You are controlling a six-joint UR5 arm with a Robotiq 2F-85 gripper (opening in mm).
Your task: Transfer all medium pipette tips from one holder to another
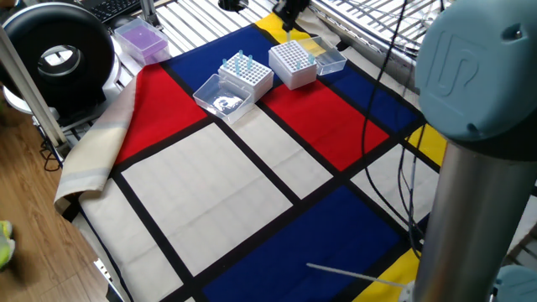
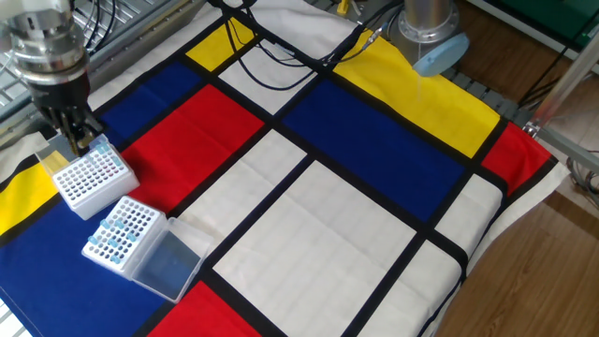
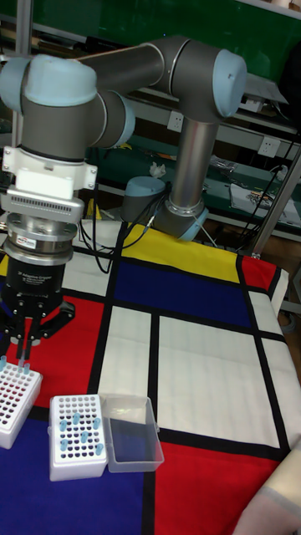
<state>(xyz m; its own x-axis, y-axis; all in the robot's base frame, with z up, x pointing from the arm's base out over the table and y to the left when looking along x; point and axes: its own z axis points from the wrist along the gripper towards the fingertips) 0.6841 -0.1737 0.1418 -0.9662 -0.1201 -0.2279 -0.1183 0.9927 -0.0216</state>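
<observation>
Several medium pipette tips (image 3: 75, 420) stand in a white holder (image 1: 246, 75) with an open clear lid (image 3: 134, 432); the same holder (image 2: 119, 234) sits near the table's edge in the other fixed view. A second white holder (image 2: 90, 179) (image 1: 293, 63) (image 3: 15, 405) stands beside it, with a couple of tips at its far edge. My gripper (image 3: 24, 358) (image 2: 79, 143) (image 1: 290, 12) hangs over that second holder's far edge. Its fingers are pinched together on a pale-blue tip (image 3: 23, 366) that points down just above the holes.
A purple box (image 1: 141, 39) and a black round device (image 1: 54, 54) lie past the cloth's corner. Cables (image 2: 271, 70) trail over the yellow and blue panels toward the arm's base (image 2: 430, 28). The second holder's clear lid (image 1: 325, 55) lies open behind it.
</observation>
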